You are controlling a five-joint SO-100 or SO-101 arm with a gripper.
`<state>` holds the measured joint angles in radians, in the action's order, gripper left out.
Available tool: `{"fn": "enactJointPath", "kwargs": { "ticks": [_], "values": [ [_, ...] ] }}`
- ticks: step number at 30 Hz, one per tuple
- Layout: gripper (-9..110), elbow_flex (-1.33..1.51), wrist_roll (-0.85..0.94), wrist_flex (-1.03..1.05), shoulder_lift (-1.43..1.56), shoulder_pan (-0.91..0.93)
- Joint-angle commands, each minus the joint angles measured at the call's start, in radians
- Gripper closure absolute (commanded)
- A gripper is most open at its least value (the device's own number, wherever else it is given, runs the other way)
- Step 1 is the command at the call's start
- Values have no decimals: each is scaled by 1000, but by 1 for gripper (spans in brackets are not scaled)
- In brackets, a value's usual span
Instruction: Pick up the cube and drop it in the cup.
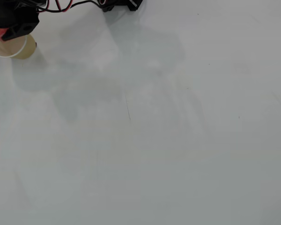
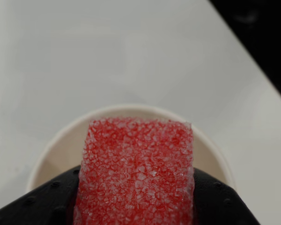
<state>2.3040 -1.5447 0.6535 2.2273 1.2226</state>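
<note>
from the wrist view i see my black two-finger gripper (image 2: 136, 206) clenched on the small red cube of porous, speckled foam (image 2: 138, 171), held directly above the open mouth of the tan paper cup (image 2: 61, 150), its cream-white inside showing below.

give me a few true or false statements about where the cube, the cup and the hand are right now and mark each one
1. The cube is clamped in the hand. True.
2. The cube lies loose on the table far from the cup. False: in the wrist view it is held directly above the mouth of the cup.
3. The cup stands at the upper left corner of the overhead view. True.
4. The cup is tipped on its side. False: it stands upright, open mouth up.
5. The cube is blue. False: it is red and spongy-looking.
</note>
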Motion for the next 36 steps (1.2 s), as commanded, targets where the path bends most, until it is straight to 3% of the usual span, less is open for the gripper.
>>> {"fn": "enactJointPath", "kwargs": {
  "ticks": [1,30,32,34,36],
  "values": [
    [102,-110,-2,8,25,-9],
    [100,-87,-2,3,35,-14],
    [97,-87,-2,0,35,-14],
    [83,-87,-3,-6,35,-12],
    [78,-87,-3,-8,35,-11]
  ]
}}
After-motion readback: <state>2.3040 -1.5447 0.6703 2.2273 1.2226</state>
